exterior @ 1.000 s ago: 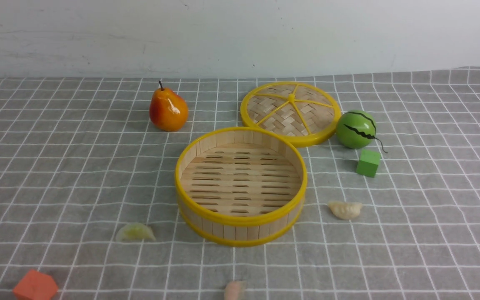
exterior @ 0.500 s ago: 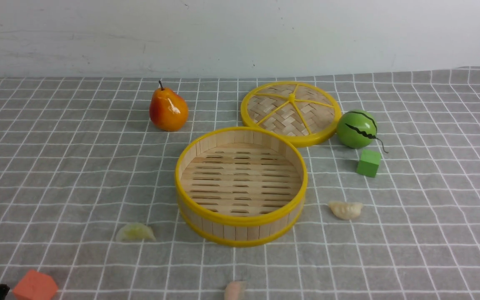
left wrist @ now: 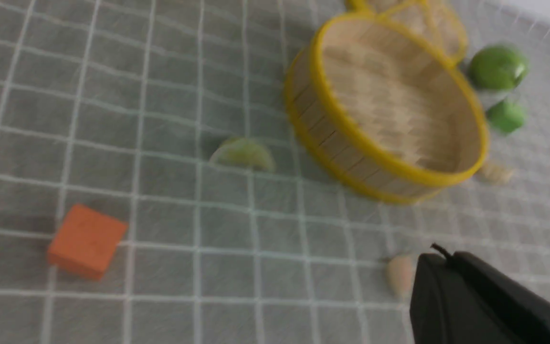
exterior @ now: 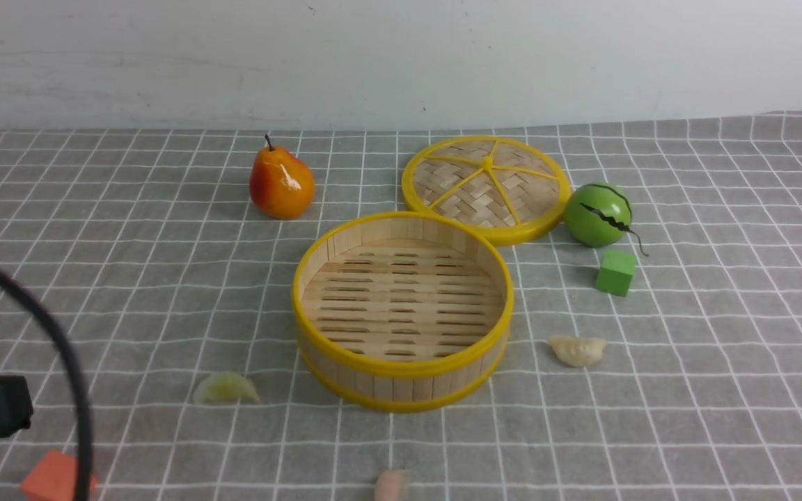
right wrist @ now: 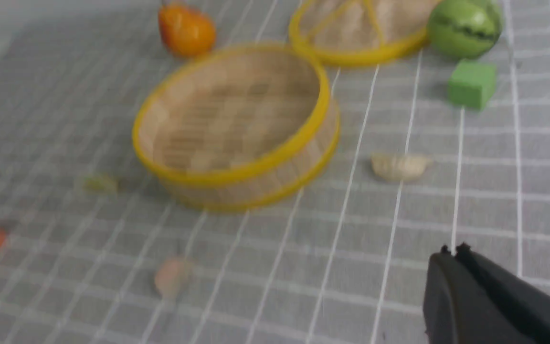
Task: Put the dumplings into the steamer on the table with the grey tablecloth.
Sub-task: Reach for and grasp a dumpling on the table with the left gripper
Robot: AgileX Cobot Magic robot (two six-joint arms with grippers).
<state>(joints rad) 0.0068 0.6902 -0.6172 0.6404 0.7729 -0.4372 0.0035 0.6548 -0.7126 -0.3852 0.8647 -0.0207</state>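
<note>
An open round steamer (exterior: 401, 387) of light wooden slats, with yellow rims top and bottom, sits upright and empty near the middle of the desk (exterior: 95, 229), its slotted wooden floor bare. The grey tablecloth (exterior: 721, 313), gridded with thin white lines, lies flat beneath it. A pale green dumpling (exterior: 225, 389) lies on the cloth near the steamer's front left. A cream dumpling (exterior: 577, 350), its edge pleated, lies to the steamer's right, close by but apart. A pinkish dumpling (exterior: 392, 486) lies in front of the steamer, partly cut off by the front view's near edge. All three are small glossy crescents, none inside the steamer
</note>
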